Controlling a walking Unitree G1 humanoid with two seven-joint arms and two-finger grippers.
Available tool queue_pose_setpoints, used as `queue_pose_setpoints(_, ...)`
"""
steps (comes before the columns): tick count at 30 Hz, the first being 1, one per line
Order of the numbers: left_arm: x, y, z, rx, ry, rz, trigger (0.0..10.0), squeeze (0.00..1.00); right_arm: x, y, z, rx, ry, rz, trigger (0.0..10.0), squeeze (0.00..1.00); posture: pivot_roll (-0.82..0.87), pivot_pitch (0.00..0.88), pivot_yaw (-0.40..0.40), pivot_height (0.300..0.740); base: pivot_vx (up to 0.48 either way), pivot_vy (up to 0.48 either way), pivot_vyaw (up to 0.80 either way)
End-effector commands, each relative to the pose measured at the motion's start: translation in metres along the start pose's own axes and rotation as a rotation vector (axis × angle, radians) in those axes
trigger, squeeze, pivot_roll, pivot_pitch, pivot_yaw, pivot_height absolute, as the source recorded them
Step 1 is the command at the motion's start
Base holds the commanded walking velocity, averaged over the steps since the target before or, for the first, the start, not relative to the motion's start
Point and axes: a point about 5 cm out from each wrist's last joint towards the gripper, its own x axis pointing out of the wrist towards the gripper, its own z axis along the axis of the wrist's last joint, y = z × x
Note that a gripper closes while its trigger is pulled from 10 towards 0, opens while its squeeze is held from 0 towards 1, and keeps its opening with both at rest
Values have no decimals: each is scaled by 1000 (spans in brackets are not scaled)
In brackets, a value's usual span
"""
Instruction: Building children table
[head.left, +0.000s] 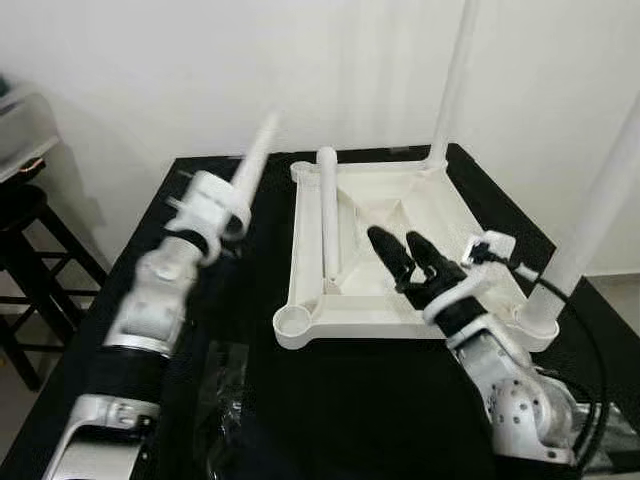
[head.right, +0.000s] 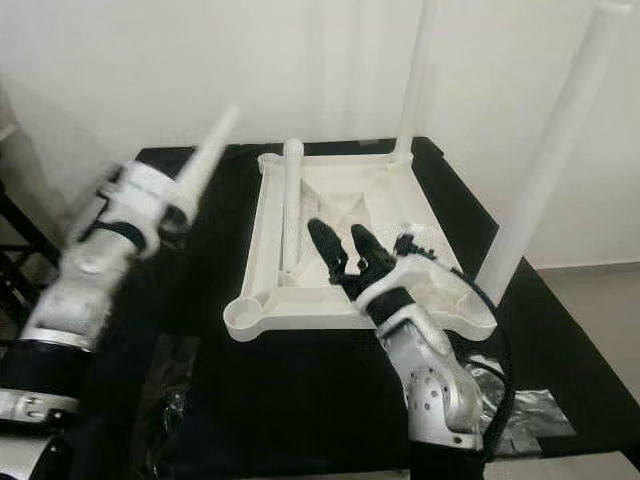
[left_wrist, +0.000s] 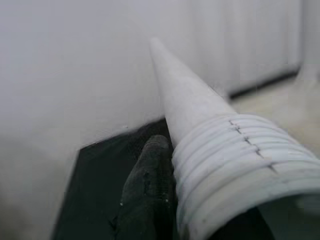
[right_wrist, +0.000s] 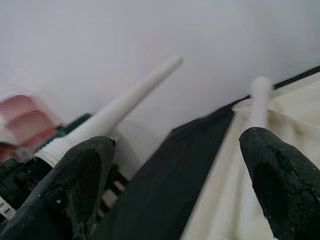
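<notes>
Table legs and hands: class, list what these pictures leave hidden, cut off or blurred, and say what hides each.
- Standing far leg: top cut off by the left eye view's upper edge.
- Standing near leg: top cut off by the same view's corner.
- Held leg: blurred; the left hand is mostly hidden behind its threaded end in the left wrist view.
- Table top: part covered by the right hand.

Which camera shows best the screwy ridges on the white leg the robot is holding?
The left wrist view: the table leg is close up there, its threaded end sharp beside a black finger. The eye views show the whole leg blurred; the right wrist view shows it far off.
</notes>
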Motion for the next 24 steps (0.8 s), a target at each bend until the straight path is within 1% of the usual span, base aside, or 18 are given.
queue_pose_setpoints(1, -1, 0, 8, -56, -52, -18, 0, 0, 2, 1, -4, 35, 14, 16, 10000, 0, -35, 0, 0, 740, 0, 0, 0)
queue_pose_setpoints(3, -9, -3, 30, -407, -216, -132, 0, 0, 12, 16, -4, 141, 1, 120, 10000, 0, -30, 0, -14, 740, 0, 0, 0)
queue_pose_setpoints(4, -14, -6, 38, -541, -275, -181, 0, 0, 16, 25, -3, 201, -7, 178, 10000, 0, -29, 0, -14, 740, 0, 0, 0)
queue_pose_setpoints(5, -19, -11, 43, -674, -316, -238, 0, 0, 20, 36, 1, 291, -39, 246, 10000, 0, -26, 0, -18, 740, 0, 0, 0)
queue_pose_setpoints(6, -19, -11, 43, -674, -316, -238, 0, 0, 20, 36, 1, 291, -39, 246, 10000, 0, -26, 0, -18, 740, 0, 0, 0)
queue_pose_setpoints(7, -23, -16, 45, -761, -339, -290, 0, 0, 23, 44, 5, 356, -63, 302, 10000, 0, -24, 0, -20, 740, 0, 0, 0)
queue_pose_setpoints(8, -23, -16, 45, -761, -339, -290, 0, 0, 23, 44, 5, 356, -63, 302, 10000, 0, -24, 0, -20, 740, 0, 0, 0)
queue_pose_setpoints(9, -27, -23, 47, -834, -353, -357, 0, 0, 25, 52, 9, 402, -82, 357, 10000, 0, -20, 0, -25, 740, 0, 0, 0)
queue_pose_setpoints(11, -38, -39, 48, -914, -355, -494, 0, 0, 27, 63, 14, 449, -96, 453, 10000, 0, -17, 0, -27, 740, 0, 0, 0)
queue_pose_setpoints(12, -38, -39, 48, -914, -355, -494, 0, 0, 27, 63, 14, 449, -96, 453, 10000, 0, -17, 0, -27, 740, 0, 0, 0)
queue_pose_setpoints(13, -43, -48, 45, -949, -345, -543, 0, 0, 28, 68, 16, 458, -101, 490, 10000, 0, -15, 0, -28, 740, 0, 0, 0)
queue_pose_setpoints(14, -46, -53, 43, -975, -338, -571, 0, 0, 28, 70, 17, 464, -103, 511, 10000, 0, -15, 0, -28, 740, 0, 0, 0)
queue_pose_setpoints(16, -55, -70, 33, -1026, -285, -661, 0, 0, 31, 75, 21, 512, -127, 551, 10000, 0, -14, 0, -33, 740, 0, 0, 0)
queue_pose_setpoints(17, -55, -70, 33, -1026, -285, -661, 0, 0, 31, 75, 21, 512, -127, 551, 10000, 0, -14, 0, -33, 740, 0, 0, 0)
queue_pose_setpoints(19, -68, -85, 29, -1055, -254, -766, 0, 0, 31, 79, 26, 528, -136, 597, 10000, 0, -14, 0, -37, 740, 0, 0, 0)
queue_pose_setpoints(20, -73, -89, 30, -1072, -249, -804, 0, 0, 31, 80, 27, 531, -134, 612, 10000, 0, -14, 0, -37, 740, 0, 0, 0)
queue_pose_setpoints(21, -73, -89, 30, -1072, -249, -804, 0, 0, 31, 80, 27, 531, -134, 612, 10000, 0, -14, 0, -37, 740, 0, 0, 0)
queue_pose_setpoints(24, -86, -97, 32, -1120, -232, -905, 0, 0, 30, 84, 30, 544, -123, 653, 10000, 0, -11, 0, -39, 740, 0, 0, 0)
